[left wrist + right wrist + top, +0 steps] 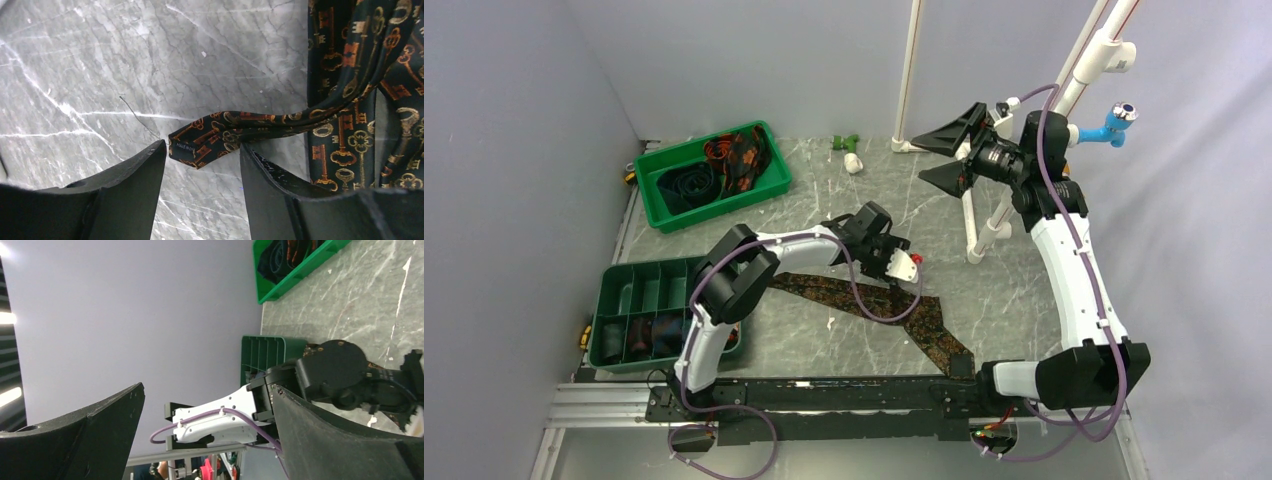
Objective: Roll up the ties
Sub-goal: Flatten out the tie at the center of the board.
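Brown tie (824, 290) lies diagonally, far-left to near-right, on marble table (824, 200).

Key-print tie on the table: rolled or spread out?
Spread out, unrolled. Top view shows the tie lying stretched out on the table; only its narrow end curls up inside the left hand.

Left arm (794, 245): base near-left, elbow folded high, white forearm reaching right toward middle, wrist pitched down. Left end effector (900, 262) low over counter (824, 190), jaws partly apart, black fingers (135, 175) standing either side of a gap, not pressed together. Right arm (1074, 270): base near-right, long link rising toward far-right, wrist turned left. Right end effector (946, 150) raised well above counter, jaws spread wide, aimed sideways toward left arm.
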### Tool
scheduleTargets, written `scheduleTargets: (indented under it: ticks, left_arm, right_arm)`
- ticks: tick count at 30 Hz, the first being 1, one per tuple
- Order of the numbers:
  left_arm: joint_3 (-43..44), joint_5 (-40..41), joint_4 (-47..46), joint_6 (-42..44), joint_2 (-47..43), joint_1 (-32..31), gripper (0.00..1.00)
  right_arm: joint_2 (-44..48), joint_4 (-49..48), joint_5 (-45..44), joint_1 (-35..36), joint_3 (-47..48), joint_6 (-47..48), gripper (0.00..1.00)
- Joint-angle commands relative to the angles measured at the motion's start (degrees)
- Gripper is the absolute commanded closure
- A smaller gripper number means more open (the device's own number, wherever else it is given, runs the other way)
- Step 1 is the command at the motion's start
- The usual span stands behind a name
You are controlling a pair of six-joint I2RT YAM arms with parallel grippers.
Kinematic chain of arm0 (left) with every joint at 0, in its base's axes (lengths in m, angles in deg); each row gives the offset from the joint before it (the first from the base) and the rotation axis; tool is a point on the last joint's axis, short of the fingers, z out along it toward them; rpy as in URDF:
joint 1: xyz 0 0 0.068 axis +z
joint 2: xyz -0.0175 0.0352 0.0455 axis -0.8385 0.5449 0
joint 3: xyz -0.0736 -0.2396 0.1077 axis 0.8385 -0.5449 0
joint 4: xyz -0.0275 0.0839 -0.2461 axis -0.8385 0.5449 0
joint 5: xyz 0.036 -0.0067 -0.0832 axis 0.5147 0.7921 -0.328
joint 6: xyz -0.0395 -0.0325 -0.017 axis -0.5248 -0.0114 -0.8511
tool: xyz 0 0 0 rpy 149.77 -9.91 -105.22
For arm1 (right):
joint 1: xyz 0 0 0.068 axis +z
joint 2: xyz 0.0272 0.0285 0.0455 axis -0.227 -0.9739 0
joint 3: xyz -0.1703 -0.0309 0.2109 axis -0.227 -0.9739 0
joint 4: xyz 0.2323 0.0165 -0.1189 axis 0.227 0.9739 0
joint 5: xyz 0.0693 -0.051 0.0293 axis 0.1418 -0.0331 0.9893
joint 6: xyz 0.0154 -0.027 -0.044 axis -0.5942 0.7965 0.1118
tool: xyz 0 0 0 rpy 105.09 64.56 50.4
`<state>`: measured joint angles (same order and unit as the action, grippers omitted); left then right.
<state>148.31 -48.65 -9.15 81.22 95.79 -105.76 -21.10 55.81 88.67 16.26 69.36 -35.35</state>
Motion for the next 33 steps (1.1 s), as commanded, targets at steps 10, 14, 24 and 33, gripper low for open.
scheduleTargets:
  ticks: [10,14,24,33]
  left_arm:
    - [14.34,2.82,31.21,13.74,10.49,-3.74,0.46]
    - [20.47,2.50,40.16,15.16,14.31,-4.41,0.47]
    - [20.43,2.37,39.70,13.27,12.98,-4.80,1.00]
    - [16.16,-9.03,31.66,4.33,-0.08,-4.10,1.00]
  right_arm:
    - [0.43,-6.82,2.37,-0.37,2.34,-3.77,0.00]
    - [-0.42,-8.59,3.56,-0.42,1.40,-4.47,0.00]
    - [2.27,3.74,6.59,-2.36,-2.96,20.11,0.00]
    - [3.09,21.84,3.06,-5.70,2.01,44.28,0.00]
